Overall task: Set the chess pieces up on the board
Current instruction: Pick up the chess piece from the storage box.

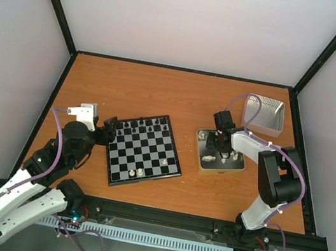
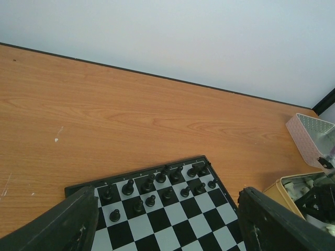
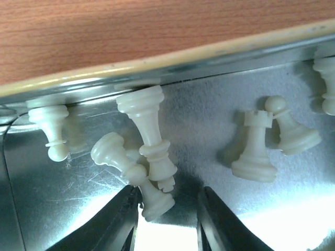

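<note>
While the right pincer [image 3: 168, 222] gapes narrowly inside the tin [image 3: 220, 63], a toppled chess piece [image 3: 149, 130] points lengthwise toward its gap.

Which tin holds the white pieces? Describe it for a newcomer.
Right of the board sit two silver tins. It is the nearer tin, directly under the right gripper; unlike the far-corner tin, it has a yellowish rim and cream pieces inside.

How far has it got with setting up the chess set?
Early days. The black chessmen already stand on the board, but only about three white chess pieces do. The right gripper is open over fallen white ones in the tin; the left gripper hovers open by the board. Most whites remain.
</note>
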`<action>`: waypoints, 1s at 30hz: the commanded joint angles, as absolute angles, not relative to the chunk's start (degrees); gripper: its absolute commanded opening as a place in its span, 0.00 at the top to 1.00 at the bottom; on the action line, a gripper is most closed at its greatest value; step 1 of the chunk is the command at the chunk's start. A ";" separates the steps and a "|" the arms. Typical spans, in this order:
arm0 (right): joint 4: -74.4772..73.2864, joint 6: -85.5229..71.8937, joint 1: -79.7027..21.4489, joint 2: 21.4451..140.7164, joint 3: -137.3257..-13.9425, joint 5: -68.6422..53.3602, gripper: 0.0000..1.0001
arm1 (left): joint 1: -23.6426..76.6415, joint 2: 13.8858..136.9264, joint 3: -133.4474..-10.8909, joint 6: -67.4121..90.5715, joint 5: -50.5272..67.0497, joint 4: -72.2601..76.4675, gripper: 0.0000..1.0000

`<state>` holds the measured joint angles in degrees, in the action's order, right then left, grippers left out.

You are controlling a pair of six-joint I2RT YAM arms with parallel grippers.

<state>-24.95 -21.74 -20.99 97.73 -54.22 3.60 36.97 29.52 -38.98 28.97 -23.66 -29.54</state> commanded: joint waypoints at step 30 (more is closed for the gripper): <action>-9.03 -17.51 -23.22 73.73 -41.57 -11.42 0.85 | 36.78 40.53 -40.87 37.33 4.82 -18.64 0.23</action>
<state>-16.45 -19.88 -21.34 79.99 -44.12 -3.64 36.95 35.99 -38.81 30.83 -8.82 -24.38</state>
